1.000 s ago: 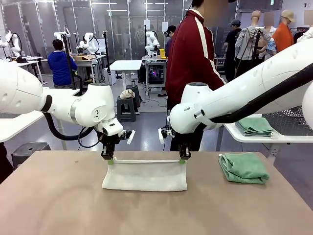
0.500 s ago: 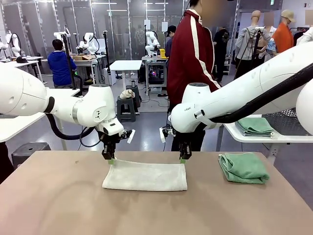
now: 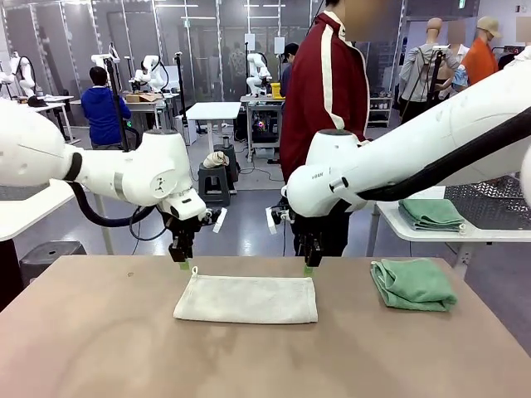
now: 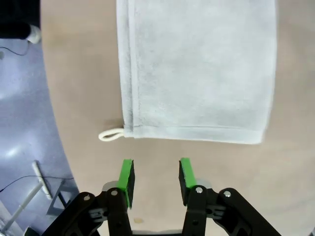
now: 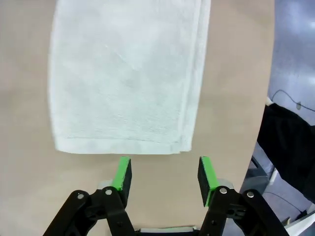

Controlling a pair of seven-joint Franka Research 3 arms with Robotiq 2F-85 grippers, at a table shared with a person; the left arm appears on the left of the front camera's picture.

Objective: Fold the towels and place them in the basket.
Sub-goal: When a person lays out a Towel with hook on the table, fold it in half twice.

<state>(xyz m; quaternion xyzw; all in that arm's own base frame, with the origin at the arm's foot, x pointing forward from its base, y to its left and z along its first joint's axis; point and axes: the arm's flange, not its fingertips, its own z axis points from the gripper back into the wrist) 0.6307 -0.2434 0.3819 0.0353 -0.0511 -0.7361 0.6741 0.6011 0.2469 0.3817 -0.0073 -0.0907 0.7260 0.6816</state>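
My left pincer (image 3: pixel 183 265) and right pincer (image 3: pixel 308 269) hang parted and empty just above the far corners of the folded cream towel (image 3: pixel 246 299), mid-worktop (image 3: pixel 99 348); the green towel (image 3: pixel 413 284) lies to its right.

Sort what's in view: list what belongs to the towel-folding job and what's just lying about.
Job: cream-white folded terry towel with corner loop; crumpled sea-green terry towel; dark grey lattice-mesh basket, partly seen.

Lying about: folded green cloth on the white side table, role unclear; black stool; small white table farther back.
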